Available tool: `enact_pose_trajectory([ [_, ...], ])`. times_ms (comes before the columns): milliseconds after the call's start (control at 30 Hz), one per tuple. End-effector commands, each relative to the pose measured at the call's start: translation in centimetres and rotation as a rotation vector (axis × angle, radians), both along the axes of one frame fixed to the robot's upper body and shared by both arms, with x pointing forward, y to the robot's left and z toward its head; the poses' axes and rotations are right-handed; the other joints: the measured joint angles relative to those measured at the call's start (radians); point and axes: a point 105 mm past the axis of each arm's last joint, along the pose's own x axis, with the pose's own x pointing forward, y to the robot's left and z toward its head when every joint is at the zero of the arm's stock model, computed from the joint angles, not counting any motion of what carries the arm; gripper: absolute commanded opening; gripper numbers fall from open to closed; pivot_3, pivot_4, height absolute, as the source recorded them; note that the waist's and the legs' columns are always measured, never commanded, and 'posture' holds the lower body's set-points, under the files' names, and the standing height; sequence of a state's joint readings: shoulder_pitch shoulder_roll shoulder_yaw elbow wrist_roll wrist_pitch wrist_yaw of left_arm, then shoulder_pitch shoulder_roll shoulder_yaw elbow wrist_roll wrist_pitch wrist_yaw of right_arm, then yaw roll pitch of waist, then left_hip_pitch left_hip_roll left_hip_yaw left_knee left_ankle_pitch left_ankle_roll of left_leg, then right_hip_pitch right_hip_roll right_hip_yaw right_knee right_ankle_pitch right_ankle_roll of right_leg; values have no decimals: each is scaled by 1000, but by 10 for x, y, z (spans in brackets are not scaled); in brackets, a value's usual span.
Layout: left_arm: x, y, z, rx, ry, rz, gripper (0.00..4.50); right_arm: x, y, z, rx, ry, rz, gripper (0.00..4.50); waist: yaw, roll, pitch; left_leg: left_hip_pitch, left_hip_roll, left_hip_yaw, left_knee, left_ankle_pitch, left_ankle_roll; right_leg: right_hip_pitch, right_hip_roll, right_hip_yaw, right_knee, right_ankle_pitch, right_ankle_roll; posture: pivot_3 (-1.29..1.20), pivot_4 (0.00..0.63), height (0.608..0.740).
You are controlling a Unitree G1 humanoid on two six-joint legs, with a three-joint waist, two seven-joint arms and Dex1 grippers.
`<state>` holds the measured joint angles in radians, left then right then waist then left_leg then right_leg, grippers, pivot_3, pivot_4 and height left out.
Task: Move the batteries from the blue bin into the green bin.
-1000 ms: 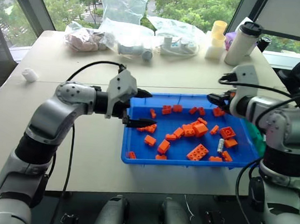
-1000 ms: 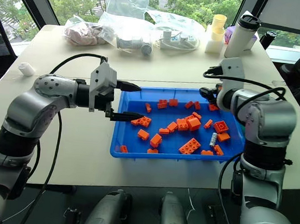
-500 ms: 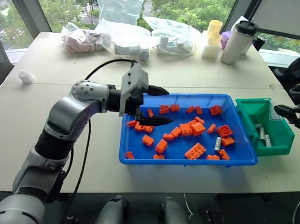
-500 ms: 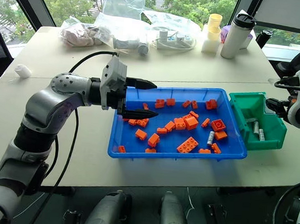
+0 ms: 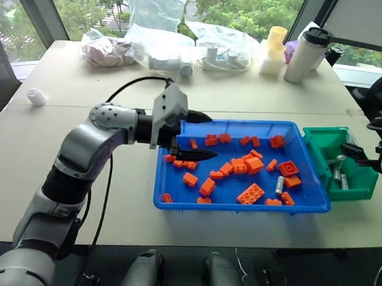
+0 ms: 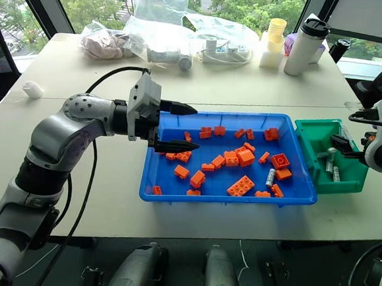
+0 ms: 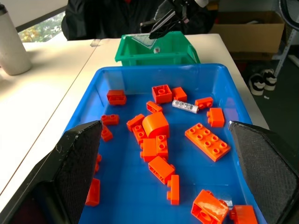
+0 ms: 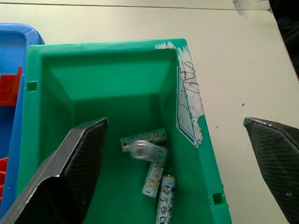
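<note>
The right gripper [image 8: 168,154] now gapes wide over the green bin [image 8: 93,74], a battery [image 8: 140,149] dropping among others there (one delivery done). One battery [image 7: 185,106] remains in the blue bin [image 7: 154,74]; the left gripper [image 7: 163,175] hovers open.

Beige table [image 5: 107,202] carries the blue bin [image 5: 239,206], the green bin [image 5: 363,190], bags [image 5: 154,21], tumbler [image 5: 306,54].

You've the green bin [image 6: 344,185] touching the blue bin's [image 6: 152,154] right end, batteries [image 8: 156,179] in it; one battery [image 6: 270,176] among bricks [image 6: 240,185] in the latter
</note>
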<state>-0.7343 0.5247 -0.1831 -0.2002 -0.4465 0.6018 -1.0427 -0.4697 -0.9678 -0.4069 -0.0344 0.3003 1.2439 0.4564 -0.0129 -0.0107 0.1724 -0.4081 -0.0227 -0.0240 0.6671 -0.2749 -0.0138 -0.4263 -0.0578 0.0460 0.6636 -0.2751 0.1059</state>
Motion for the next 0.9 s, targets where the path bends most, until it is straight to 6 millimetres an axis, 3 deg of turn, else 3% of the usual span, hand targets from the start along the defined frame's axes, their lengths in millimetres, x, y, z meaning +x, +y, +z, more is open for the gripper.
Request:
enact_pose_trajectory([
  [33, -4, 1, 3, 8, -36, -11, 4500, 0, -2, 17, -26, -59, 11, 4475, -1, 0, 0, 0, 0, 0, 0, 0, 0, 0, 0, 0, 0, 0, 0, 0, 150, 740],
  [200, -4, 5, 3, 16, -38, -7, 4500, 1, 16, 35, -53, -118, 167, 4475, -1, 0, 0, 0, 0, 0, 0, 0, 0, 0, 0, 0, 0, 0, 0, 0, 150, 740],
  [333, -17, 10, -6, 103, -20, -55, 4500, -25, 81, 25, -102, -12, 661, 4475, 1, 0, 0, 0, 0, -1, -1, 0, 0, 0, 1, -1, -1, 0, 0, 0, 150, 740],
  [433, -22, 13, -8, 138, -24, -69, 4500, -41, 100, 16, -64, 52, 815, 4475, 0, 0, 0, 0, 1, -1, 0, 0, 0, 2, 1, -1, -1, 0, 0, 0, 150, 740],
  [733, -22, 15, -10, 162, -33, -60, 4500, -43, 117, -6, -170, 193, 1050, 4475, 0, 0, 0, 1, 1, -1, 1, 0, 0, 3, 1, -1, -1, 0, 0, 0, 150, 740],
  [900, -22, 13, -10, 159, -33, -60, 4500, -33, 121, -27, -239, 274, 1169, 4475, -1, 0, 0, 1, 1, -1, 1, 0, 0, 2, 1, -1, -1, 0, 0, 0, 150, 740],
])
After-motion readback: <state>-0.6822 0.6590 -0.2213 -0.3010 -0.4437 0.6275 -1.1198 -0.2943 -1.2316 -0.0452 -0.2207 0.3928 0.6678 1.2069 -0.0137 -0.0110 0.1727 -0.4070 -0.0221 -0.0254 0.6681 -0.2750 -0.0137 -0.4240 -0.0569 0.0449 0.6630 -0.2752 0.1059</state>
